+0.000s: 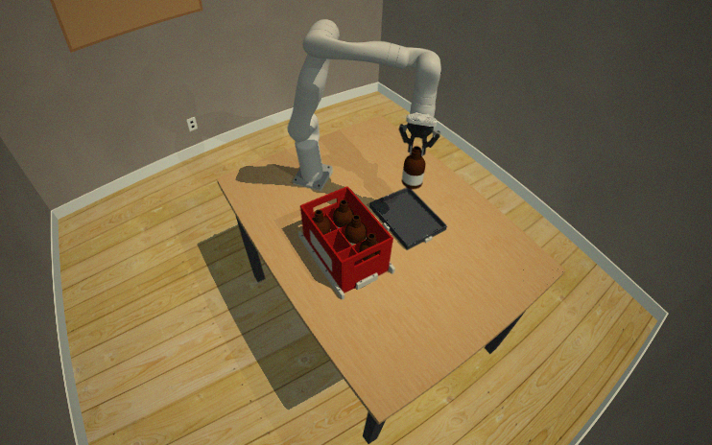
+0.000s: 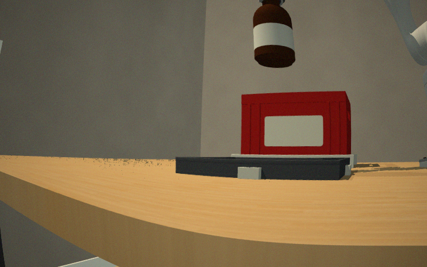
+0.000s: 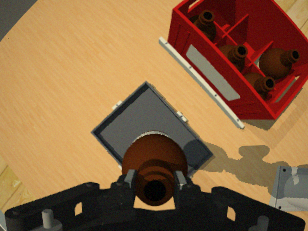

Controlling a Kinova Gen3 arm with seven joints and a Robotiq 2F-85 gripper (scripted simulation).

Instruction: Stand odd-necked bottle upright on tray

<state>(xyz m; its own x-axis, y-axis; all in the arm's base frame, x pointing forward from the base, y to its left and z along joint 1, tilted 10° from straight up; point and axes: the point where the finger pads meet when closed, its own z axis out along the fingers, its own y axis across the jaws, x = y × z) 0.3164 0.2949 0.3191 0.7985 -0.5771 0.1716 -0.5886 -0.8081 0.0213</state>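
Observation:
My gripper (image 1: pixel 417 150) (image 3: pixel 154 180) is shut on the neck of a brown bottle (image 1: pixel 414 165) (image 2: pixel 273 34) (image 3: pixel 154 154) with a white label. The bottle hangs about upright, well above the table. The dark tray (image 1: pixel 423 239) (image 2: pixel 208 168) (image 3: pixel 107 145) lies on the table below it. The wrist view shows the bottle in front of part of the tray. The red crate (image 1: pixel 366 275) (image 2: pixel 292 107) (image 3: pixel 250 106) stands beside the tray. Several brown bottles (image 1: pixel 355 229) (image 3: pixel 235 54) stand in it. I cannot tell a difference between their necks.
White strips (image 1: pixel 366 281) (image 3: pixel 200 81) lie along the crate's foot, and small pale blocks (image 2: pixel 249 172) (image 3: pixel 182 117) sit at the tray's sides. The arm's base (image 1: pixel 313 176) (image 3: pixel 292 189) stands on the table (image 1: pixel 446 293) (image 2: pixel 125 191) behind the crate and tray.

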